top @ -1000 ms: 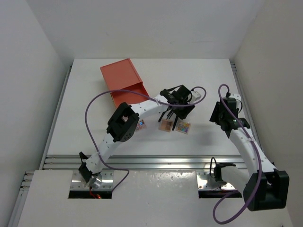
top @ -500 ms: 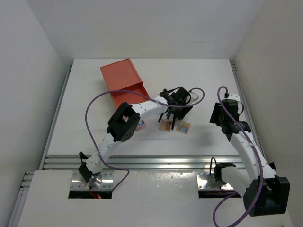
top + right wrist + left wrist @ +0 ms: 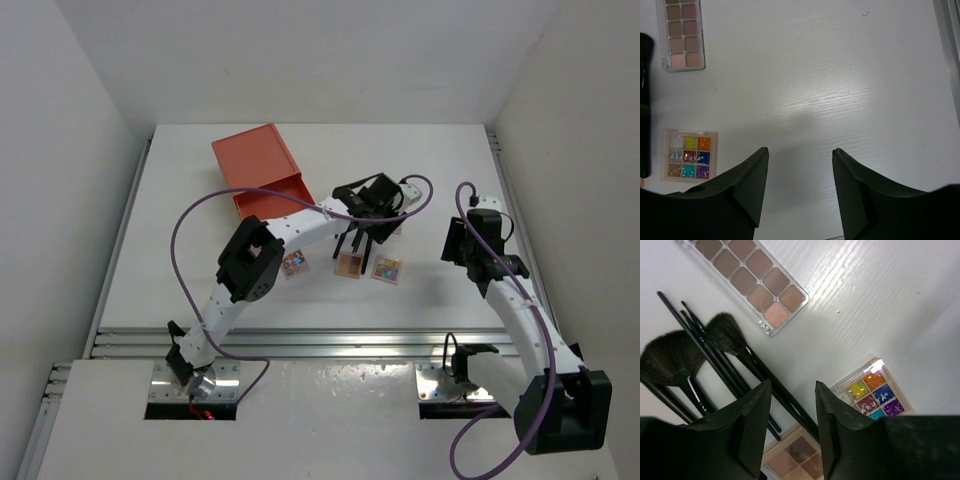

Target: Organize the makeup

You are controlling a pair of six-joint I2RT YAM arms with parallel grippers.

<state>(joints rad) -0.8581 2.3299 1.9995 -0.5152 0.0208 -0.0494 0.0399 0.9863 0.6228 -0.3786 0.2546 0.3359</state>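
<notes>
The left end effector (image 3: 792, 390) hangs over the middle of the table (image 3: 180, 210) with its fingers spread and nothing between them. In its wrist view the gap sits above the handles of the brushes (image 3: 715, 355), so I judge a brush is the thing it means to take. The brushes lie in a loose fan, bristles to one side, with the thin black handles crossing and touching each other. That bunching explains the wide spread, though closing on one handle alone looks awkward.

The palettes lie flat around the brushes. The long palette (image 3: 752, 282) is just beyond the bristles, the bright palette (image 3: 875, 392) is beside the handle ends, and the nude palette (image 3: 795, 455) is partly under the handles near the fingers. A fourth palette (image 3: 294, 263) lies apart to the left, close to the left arm's elbow. None of the makeup is in the box (image 3: 258, 172), which stands at the back left, well apart from the pile, so sorting has barely begun.

The right end effector (image 3: 800, 152) is also spread and empty. It hovers over bare table to the right of the makeup, with the long and bright palettes at the left edge of its view. Held there, it leaves the left arm room to work.
</notes>
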